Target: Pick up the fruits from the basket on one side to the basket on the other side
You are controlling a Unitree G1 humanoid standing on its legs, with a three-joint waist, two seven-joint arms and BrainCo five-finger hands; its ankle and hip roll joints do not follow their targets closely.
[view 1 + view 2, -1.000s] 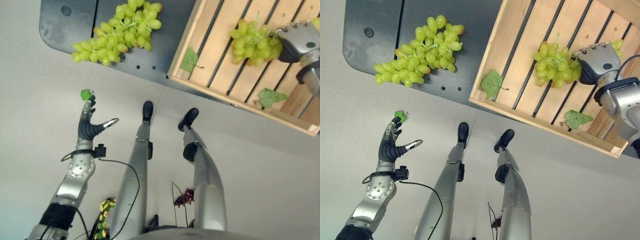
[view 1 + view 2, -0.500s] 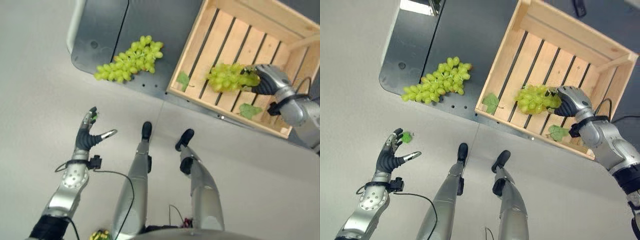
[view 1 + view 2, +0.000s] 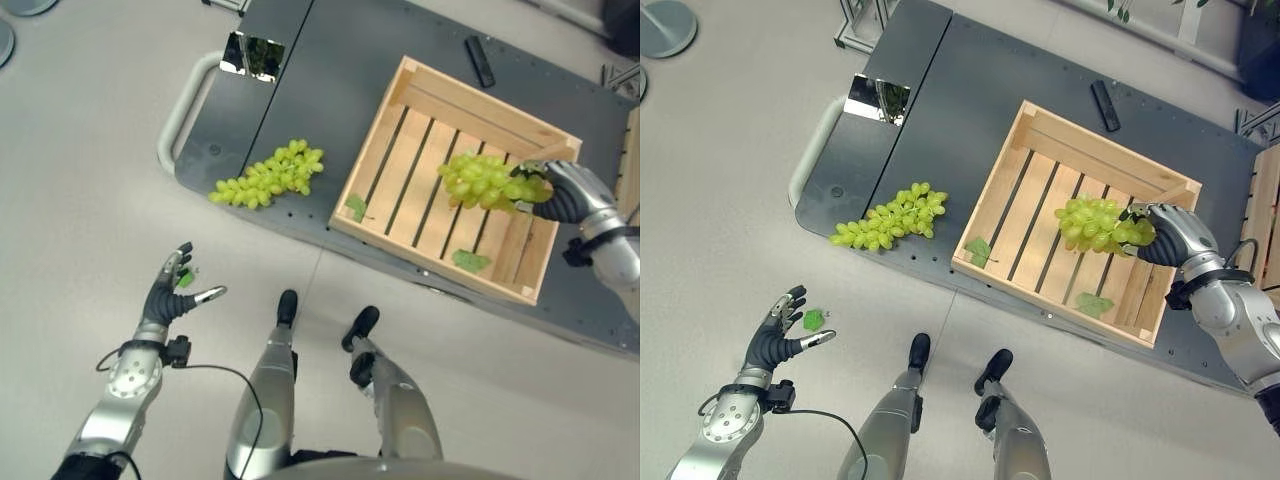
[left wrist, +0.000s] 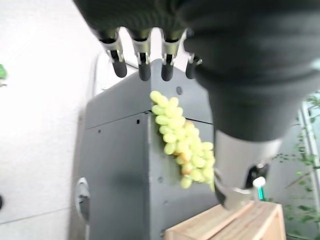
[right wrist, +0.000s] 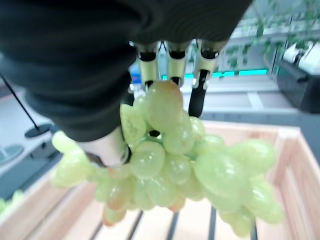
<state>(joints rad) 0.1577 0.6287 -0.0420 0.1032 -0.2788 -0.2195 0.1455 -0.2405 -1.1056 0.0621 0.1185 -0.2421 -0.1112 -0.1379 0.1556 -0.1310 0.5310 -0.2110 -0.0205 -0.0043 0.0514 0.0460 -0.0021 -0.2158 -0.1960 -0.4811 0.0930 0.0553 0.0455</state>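
Up on the robot's right, the right hand (image 3: 1167,238) has its fingers and thumb curled around one end of a bunch of green grapes (image 3: 1095,224), holding it above the slatted floor of a wooden crate (image 3: 1035,145). The held bunch extends away from the palm toward the middle of the crate and is lifted clear of the slats. In the right wrist view the grapes (image 5: 170,165) hang directly under the fingers (image 5: 200,90), with the thumb pressed against the near side of the bunch and the crate's light wooden boards visible below.

Two loose green leaves (image 3: 978,250) lie on the crate floor, one near the front left corner and one nearer the front right. The crate rests on a dark grey platform (image 3: 960,80). A second bunch of green grapes (image 3: 890,220) lies on that platform, well to the left of the crate and apart from both hands.

The left hand (image 3: 775,340) is low on the robot's left, over the pale floor, with fingers spread and relaxed, holding nothing. A small green leaf scrap (image 3: 813,320) lies on the floor well below its fingertips. A small black bar-shaped object (image 3: 1103,105) lies on the platform behind the crate.
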